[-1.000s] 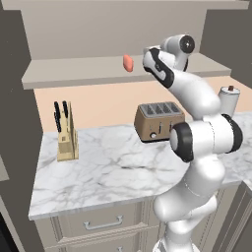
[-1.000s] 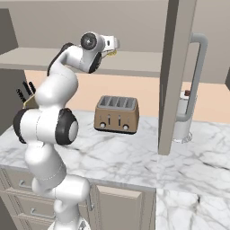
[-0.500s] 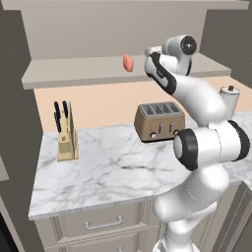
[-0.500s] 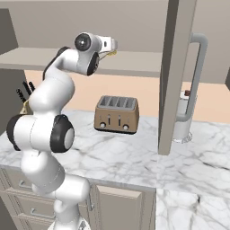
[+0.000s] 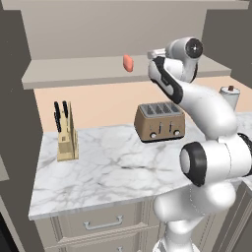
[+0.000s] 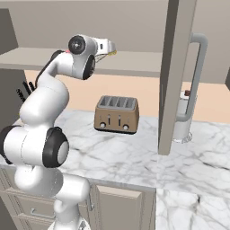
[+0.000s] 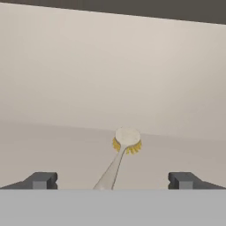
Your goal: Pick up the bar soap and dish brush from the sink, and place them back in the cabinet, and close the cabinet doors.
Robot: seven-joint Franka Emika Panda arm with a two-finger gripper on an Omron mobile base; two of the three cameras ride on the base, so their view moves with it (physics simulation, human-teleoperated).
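Observation:
The salmon-orange bar soap (image 5: 128, 62) rests on the shelf of the open cabinet (image 5: 74, 75). To its right my gripper (image 5: 151, 54) points into the cabinet just above the shelf. In the hand view the dish brush (image 7: 126, 141) lies on the shelf with its cream head away from me. Its tan handle runs back between my wide-apart fingertips (image 7: 42, 180), and neither touches it. The gripper (image 7: 112, 181) is open and holds nothing. From the right, the brush (image 6: 110, 53) shows just under the hand (image 6: 109, 46). A cabinet door (image 6: 177, 67) stands open. The sink is out of view.
A toaster (image 5: 160, 122) stands on the marble counter (image 5: 108, 172) under the shelf. A knife block (image 5: 66, 140) sits to the left and a white canister (image 6: 183, 117) to the right. The open door's bar handle (image 6: 197, 81) juts to the right.
The hand has drawn back slightly from the shelf and the elbow has sunk lower. The jaws stay open. Soap and brush have not moved.

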